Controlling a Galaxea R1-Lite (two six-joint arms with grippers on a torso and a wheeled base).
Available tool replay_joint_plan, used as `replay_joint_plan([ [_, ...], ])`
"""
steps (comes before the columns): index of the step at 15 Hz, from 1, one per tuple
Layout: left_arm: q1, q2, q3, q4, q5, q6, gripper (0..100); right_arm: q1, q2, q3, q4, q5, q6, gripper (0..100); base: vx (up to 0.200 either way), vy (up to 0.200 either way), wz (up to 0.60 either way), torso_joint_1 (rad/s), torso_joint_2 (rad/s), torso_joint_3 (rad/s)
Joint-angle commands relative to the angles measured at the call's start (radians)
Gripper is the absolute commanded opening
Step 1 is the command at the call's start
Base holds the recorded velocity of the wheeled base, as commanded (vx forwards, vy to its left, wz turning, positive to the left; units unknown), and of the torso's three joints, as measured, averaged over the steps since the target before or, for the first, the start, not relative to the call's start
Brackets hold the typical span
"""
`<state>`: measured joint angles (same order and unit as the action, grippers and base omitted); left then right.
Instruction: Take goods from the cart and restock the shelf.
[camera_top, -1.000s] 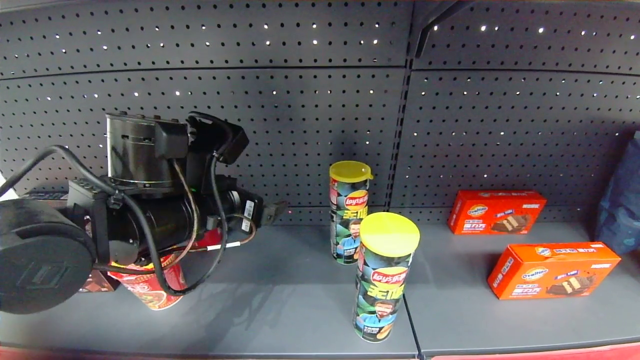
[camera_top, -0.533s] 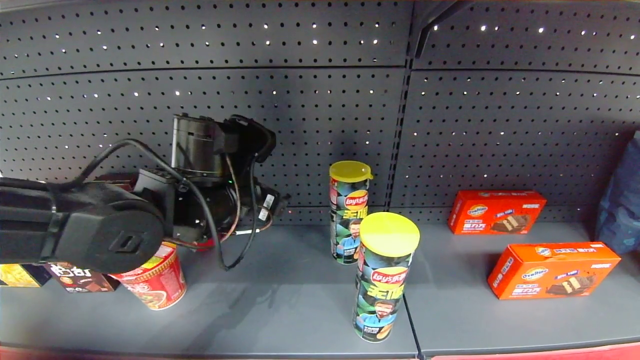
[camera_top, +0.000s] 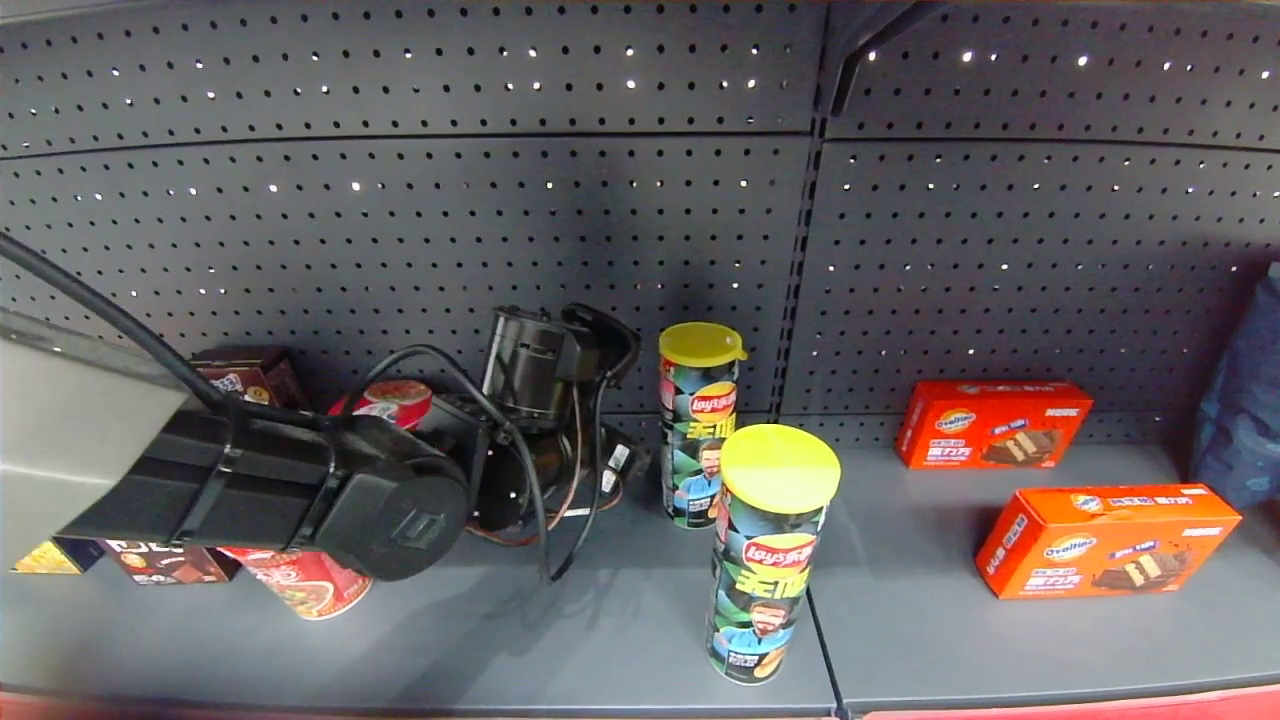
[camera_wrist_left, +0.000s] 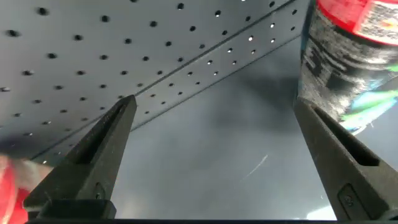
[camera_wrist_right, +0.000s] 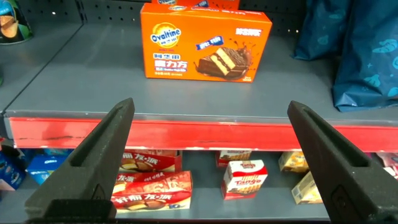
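My left arm's wrist (camera_top: 535, 400) sits deep in the shelf, close to the pegboard and just left of the rear chip can (camera_top: 700, 420). The left gripper (camera_wrist_left: 214, 106) is open with nothing between its fingers; the chip can (camera_wrist_left: 348, 50) stands just beyond one fingertip. One red cup noodle (camera_top: 385, 400) stands at the back behind the arm, another (camera_top: 300, 585) near the front. My right gripper (camera_wrist_right: 211, 155) hangs open and empty in front of the shelf's red edge (camera_wrist_right: 186, 134), facing an orange box (camera_wrist_right: 205, 40).
A second chip can (camera_top: 775, 550) stands near the shelf front. Two orange boxes (camera_top: 990, 422) (camera_top: 1105, 540) lie on the right, with a blue bag (camera_top: 1240, 400) beyond them. Brown boxes (camera_top: 165, 562) sit at the far left. Snack packs (camera_wrist_right: 155, 186) fill the lower shelf.
The left arm has pushed right and deeper into the shelf, toward the rear chip can. The back cup noodle has come into sight behind it.
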<state>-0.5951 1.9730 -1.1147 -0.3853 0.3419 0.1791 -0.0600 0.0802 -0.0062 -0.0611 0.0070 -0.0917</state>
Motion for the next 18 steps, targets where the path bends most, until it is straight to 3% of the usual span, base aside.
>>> replay_joint_plan([
  [1, 0.005, 0.046, 0.001, -0.004, 0.002, 0.005, 100, 0.000, 0.001, 0.000, 0.000, 0.001, 0.000, 100, 0.000, 0.000, 0.00, 0.000, 0.00, 0.000],
  [15, 0.031, 0.170, -0.108, -0.038, 0.002, 0.006, 100, 0.000, 0.001, 0.002, -0.002, -0.001, 0.000, 100, 0.000, 0.000, 0.00, 0.000, 0.00, 0.000],
  [18, 0.029, 0.201, -0.122, -0.101, -0.001, 0.003, 100, 0.000, 0.001, 0.002, -0.002, -0.001, 0.000, 100, 0.000, 0.000, 0.00, 0.000, 0.00, 0.000],
])
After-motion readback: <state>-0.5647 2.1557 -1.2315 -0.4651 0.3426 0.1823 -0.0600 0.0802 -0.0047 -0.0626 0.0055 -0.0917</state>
